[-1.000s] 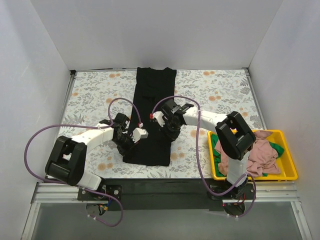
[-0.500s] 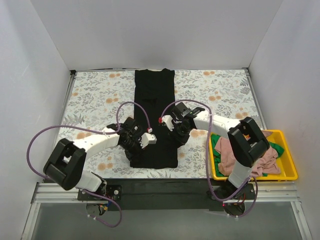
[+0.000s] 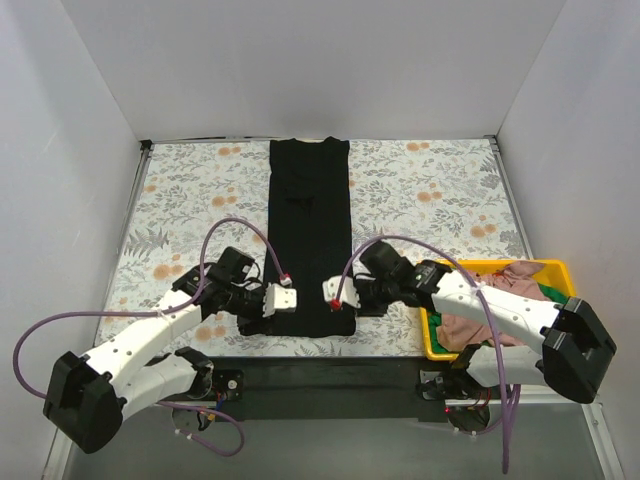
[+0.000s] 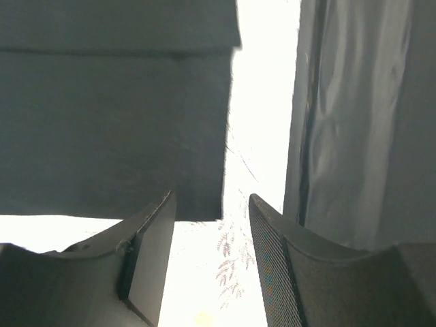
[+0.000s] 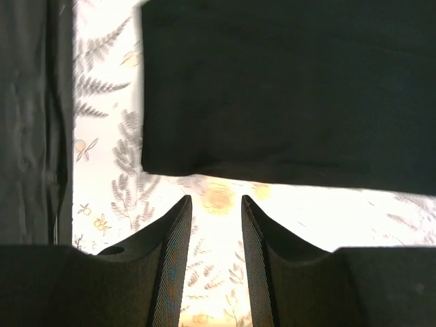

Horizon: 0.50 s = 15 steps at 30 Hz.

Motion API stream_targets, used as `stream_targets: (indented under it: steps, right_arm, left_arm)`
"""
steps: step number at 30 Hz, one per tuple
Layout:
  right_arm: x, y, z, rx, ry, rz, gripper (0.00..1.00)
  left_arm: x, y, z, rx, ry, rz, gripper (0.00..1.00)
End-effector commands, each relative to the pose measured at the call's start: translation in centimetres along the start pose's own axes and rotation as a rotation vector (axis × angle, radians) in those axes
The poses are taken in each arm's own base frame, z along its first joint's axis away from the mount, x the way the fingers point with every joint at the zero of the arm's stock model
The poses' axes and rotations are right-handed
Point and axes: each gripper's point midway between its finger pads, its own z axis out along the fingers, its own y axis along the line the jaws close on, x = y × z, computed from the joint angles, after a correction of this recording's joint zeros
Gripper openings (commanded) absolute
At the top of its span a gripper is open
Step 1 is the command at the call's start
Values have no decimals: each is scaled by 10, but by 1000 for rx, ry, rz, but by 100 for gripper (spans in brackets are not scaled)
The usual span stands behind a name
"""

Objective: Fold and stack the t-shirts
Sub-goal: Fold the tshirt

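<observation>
The black t-shirt [image 3: 310,230] lies as a long narrow strip down the middle of the table, collar at the far end. My left gripper [image 3: 256,316] is open and empty just left of its near left corner. In the left wrist view the gripper [image 4: 211,197] is over bare tablecloth, with the shirt [image 4: 116,122] just ahead. My right gripper [image 3: 360,304] is open and empty just right of the near right corner. In the right wrist view the gripper [image 5: 214,199] is short of the shirt's edge [image 5: 286,88]. A pink shirt [image 3: 468,327] and a green one [image 3: 545,290] lie bunched in the bin.
The yellow bin [image 3: 430,346] sits at the near right, partly under my right arm. The floral tablecloth [image 3: 190,190] covers the table. White walls close in the left, back and right sides. The table's dark front edge [image 3: 320,360] runs just behind both grippers.
Both grippers opened and rose from the near part of the black shirt. They now stand open beside its near corners. The shirt's lower part now lies straight.
</observation>
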Motion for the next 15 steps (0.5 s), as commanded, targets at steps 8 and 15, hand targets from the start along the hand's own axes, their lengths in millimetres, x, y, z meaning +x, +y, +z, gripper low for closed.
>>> stream_targets:
  steps: [8,15]
  right_arm:
    - [18,42,40,-34,23,-344,43]
    - [20,50,50,-39,27,-401,43]
  left_arm:
    - [36,-7,23,22,9,296,48]
    - [44,-9,33,49,7,325,48]
